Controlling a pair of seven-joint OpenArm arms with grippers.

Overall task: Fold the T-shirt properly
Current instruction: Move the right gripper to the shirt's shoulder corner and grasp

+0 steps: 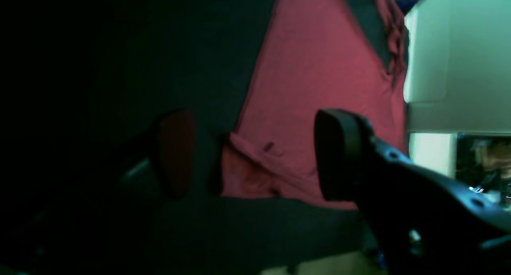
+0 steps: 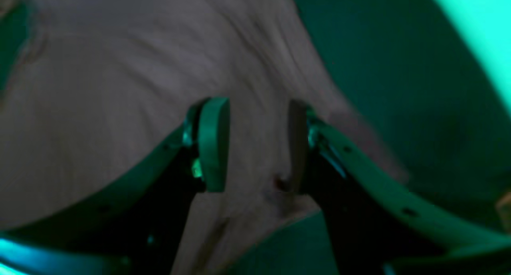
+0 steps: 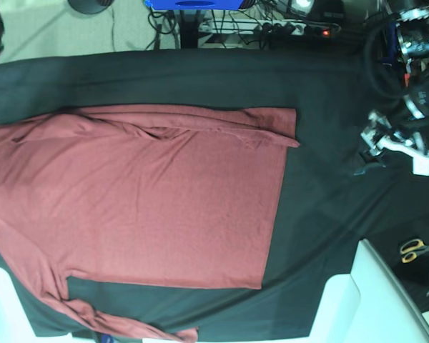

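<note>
Although one long edge is turned in, your brick-red long-sleeved knit T-shirt (image 3: 143, 200) remains mostly spread across the black-clothed tabletop (image 3: 322, 86); left gripper (image 1: 255, 155) gapes wide and empty, right gripper (image 2: 259, 147) stands part-open astride fabric.

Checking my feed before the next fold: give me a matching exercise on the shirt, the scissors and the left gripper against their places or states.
1. thin maroon long-sleeved T-shirt
2. yellow-handled metal scissors
3. black left gripper

A. open, near a shirt corner
B. spread on the black table cloth
C. at the base view's right edge

Pairs: 1-B, 2-C, 3-A
</note>
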